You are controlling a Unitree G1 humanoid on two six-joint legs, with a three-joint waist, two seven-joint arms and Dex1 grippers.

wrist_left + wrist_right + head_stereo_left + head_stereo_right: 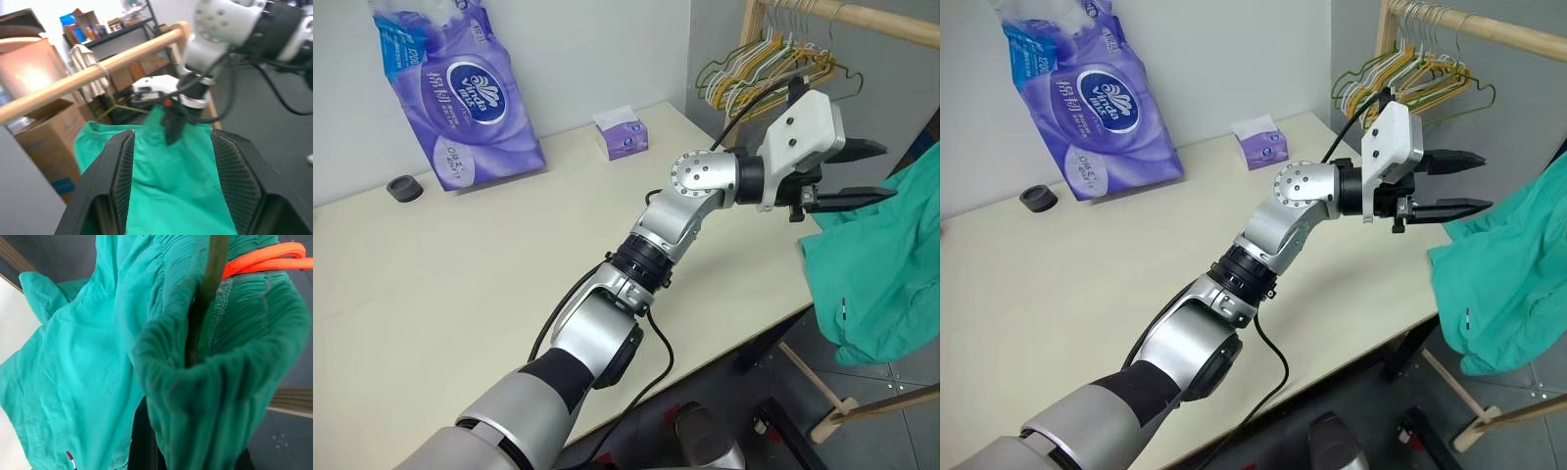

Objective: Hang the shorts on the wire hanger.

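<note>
Mid-task: shorts (886, 259) hang from the rack's rail with the wire hanger (208, 289) threaded in the waistband, right tool (172, 128) clamped there, left tool (852, 174) apart nearby; letting go remains.

The shorts (886, 264) are thin matt teal cloth, softly creased, the waistband (215, 377) tightly gathered, with a woven orange cord (264, 259) at its edge. A slim olive wire (205, 293) – smooth metal – crosses the band. The desk (460, 284) looks smooth, matt cream laminate. The rail (1489, 29) is bare pale wood. The tissue pack (460, 88) wears glossy, crinkled plastic film – the left gripper (1454, 183) has matt black fingers.
</note>
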